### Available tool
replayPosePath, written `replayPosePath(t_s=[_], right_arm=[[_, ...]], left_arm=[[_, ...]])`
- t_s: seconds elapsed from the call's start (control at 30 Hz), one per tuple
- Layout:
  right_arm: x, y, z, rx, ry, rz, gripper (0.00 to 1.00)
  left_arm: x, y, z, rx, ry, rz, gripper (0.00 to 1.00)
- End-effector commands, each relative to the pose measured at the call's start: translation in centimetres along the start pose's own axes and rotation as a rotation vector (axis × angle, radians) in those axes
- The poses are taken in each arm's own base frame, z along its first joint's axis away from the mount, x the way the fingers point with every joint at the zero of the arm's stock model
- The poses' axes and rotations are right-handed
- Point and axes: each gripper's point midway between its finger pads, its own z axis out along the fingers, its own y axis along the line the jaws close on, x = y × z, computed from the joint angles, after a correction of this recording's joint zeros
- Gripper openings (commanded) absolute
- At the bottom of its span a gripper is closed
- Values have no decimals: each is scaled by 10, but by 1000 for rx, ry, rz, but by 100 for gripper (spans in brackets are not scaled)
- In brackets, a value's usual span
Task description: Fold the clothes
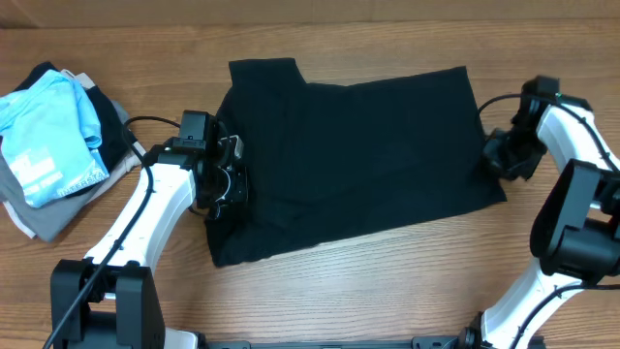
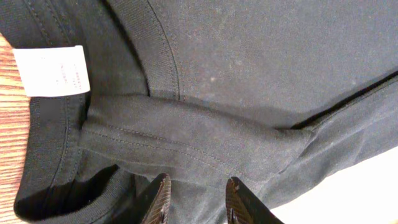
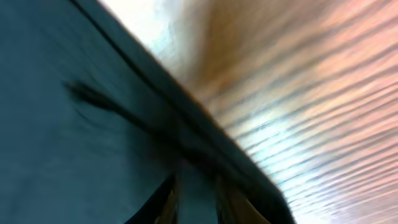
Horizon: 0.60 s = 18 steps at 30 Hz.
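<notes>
Two arms, one shirt (image 1: 358,155), one pile (image 1: 53,145) of other clothes, one wood table (image 1: 387,291).

Left arm (image 1: 145,218) reaching inward from the near left edge, bent at the elbow, left gripper (image 1: 229,179) held above the left edge of the shirt. Right arm (image 1: 581,184) rising from the near right corner, folded back at the elbow, right gripper (image 1: 504,155) pointing down at the right edge of the shirt.

Shirt black, spread flat across the middle of the table, one sleeve sticking out at the far left.

Close view, left: two fingers (image 2: 157,200) a narrow gap apart, a raised ridge of black cloth by the collar lying across beyond their tips; not pinched. One white label (image 2: 53,70) just left of the collar.

Close view, right: blurred, two fingers (image 3: 166,202) astride the hem, gap narrow, grip impossible to judge.

Pile at the far left, apart from the shirt: light blue on top, black and grey beneath.
</notes>
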Motion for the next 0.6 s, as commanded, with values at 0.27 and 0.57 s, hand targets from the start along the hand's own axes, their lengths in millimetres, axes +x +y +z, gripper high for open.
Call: replayPosePath(t_s=[0.27, 0.57], right_arm=[[70, -17, 19, 56, 264, 4, 21], [85, -43, 11, 202, 314, 43, 21]], left_arm=[[41, 14, 26, -8, 105, -13, 34], [42, 23, 25, -44, 110, -27, 34]])
